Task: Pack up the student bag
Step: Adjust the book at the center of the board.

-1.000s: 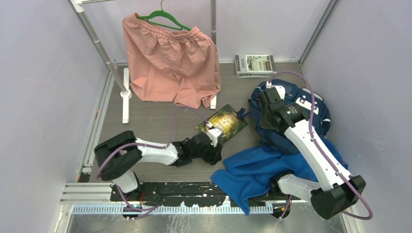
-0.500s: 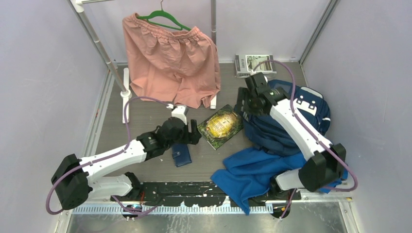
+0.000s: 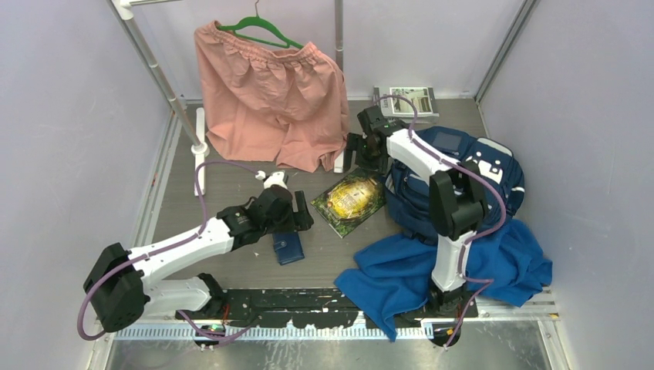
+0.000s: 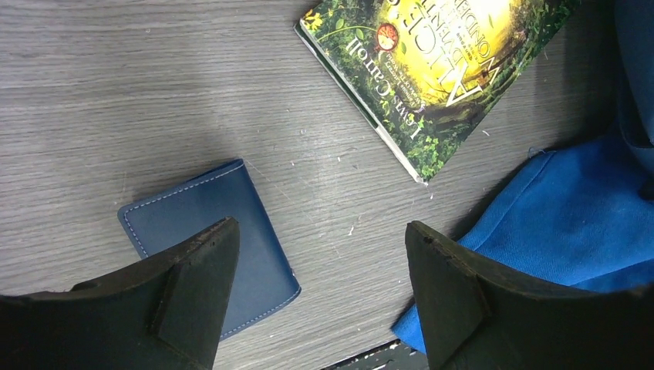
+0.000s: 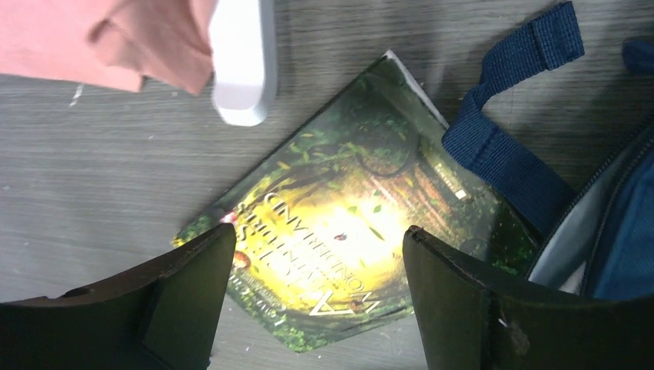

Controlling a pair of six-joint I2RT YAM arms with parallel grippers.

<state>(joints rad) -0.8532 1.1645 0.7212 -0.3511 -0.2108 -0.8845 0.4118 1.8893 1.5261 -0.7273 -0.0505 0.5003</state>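
Tabletop (image 3: 324,250) overhead reveals student bag (image 3: 500,193); left end effector (image 4: 320,230) and right end effector (image 5: 318,231) gape.

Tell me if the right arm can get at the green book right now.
Probably yes. The right gripper hangs open right above the book, whose cover lies bare; only the backpack strap crowds one edge.

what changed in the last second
The right gripper left the student bag, swung left over the Alice book and opened. The left gripper backed off the book toward the navy wallet, opening wider. The blue cloth and pink shorts stayed put.
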